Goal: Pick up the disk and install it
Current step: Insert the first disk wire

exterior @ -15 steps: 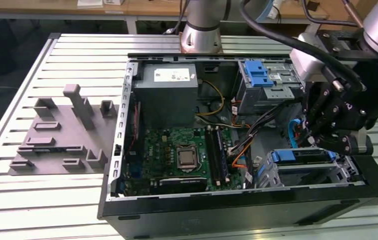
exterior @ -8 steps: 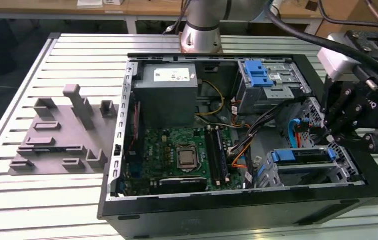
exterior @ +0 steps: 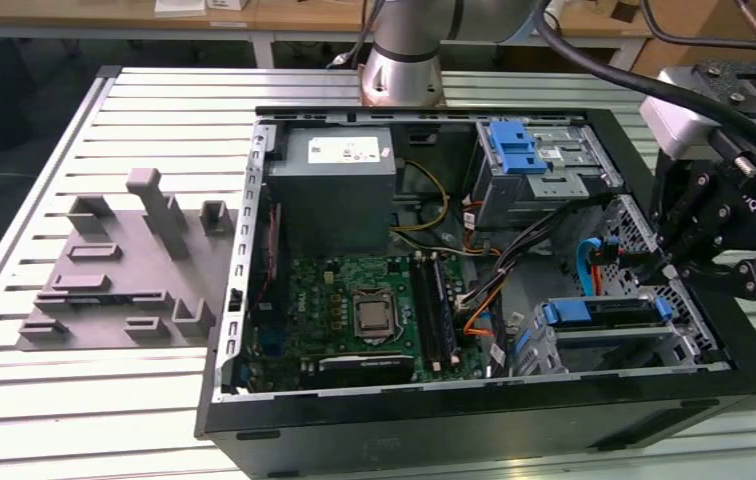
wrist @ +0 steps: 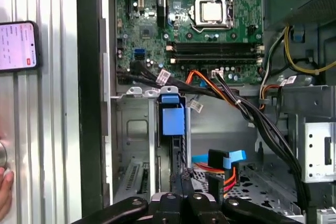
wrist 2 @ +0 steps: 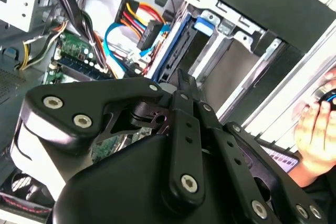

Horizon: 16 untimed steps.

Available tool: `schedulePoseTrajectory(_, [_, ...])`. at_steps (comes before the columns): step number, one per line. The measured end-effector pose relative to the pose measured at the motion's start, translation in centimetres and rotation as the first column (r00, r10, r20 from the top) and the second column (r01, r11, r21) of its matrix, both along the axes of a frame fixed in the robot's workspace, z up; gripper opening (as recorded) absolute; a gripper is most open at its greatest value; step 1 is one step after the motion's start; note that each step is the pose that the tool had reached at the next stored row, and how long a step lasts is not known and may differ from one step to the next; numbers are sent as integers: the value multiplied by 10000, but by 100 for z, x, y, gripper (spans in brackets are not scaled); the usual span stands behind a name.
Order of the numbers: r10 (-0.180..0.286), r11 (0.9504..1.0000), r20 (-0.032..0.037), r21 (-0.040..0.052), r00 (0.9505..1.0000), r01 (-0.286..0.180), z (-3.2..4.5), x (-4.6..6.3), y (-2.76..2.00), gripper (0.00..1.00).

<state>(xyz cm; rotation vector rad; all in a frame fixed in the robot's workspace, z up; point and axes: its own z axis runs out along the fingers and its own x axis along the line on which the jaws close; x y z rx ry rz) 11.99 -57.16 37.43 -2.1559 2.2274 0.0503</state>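
Disk in blue carrier bracket, standing on edge, seated in the case's metal drive cage

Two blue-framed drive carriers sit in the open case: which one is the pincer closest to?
The lower one, the disk seated in the cage near the case's front corner; the pincer hangs just beside it. The other blue carrier sits farther away, in the bay beside the power supply.

The disk sits in the case's bay, beside the motherboard.

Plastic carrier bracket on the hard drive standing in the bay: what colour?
Blue, clearest in the first wrist view, on the plastic carrier bracket.
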Motion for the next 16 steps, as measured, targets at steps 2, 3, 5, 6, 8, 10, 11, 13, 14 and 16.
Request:
schedulePoseTrajectory(2, [0,10000,47,-3,10000,0,-4,1,33,11])
schedulePoseTrajectory(3, [2,10000,57,-8,10000,-2,-9,1,54,11])
schedulePoseTrajectory(5, [1,10000,75,-17,10000,0,-21,1,93,11])
schedulePoseTrajectory(6, [1,10000,85,-22,10000,-1,-27,1,112,11])
schedulePoseTrajectory(8, [1,10000,111,-42,9999,0,-39,1,154,11])
schedulePoseTrajectory(10, [1,10000,146,-75,9999,0,-50,2,205,11])
schedulePoseTrajectory(11, [0,9999,171,-104,9999,1,-54,1,231,11])
schedulePoseTrajectory(13, [7,9998,242,-185,9997,-3,-64,2,281,11])
schedulePoseTrajectory(14, [12,9997,283,-230,9996,-6,-69,2,300,11])
schedulePoseTrajectory(16, [22,9995,342,-315,9994,-11,-73,3,316,11])
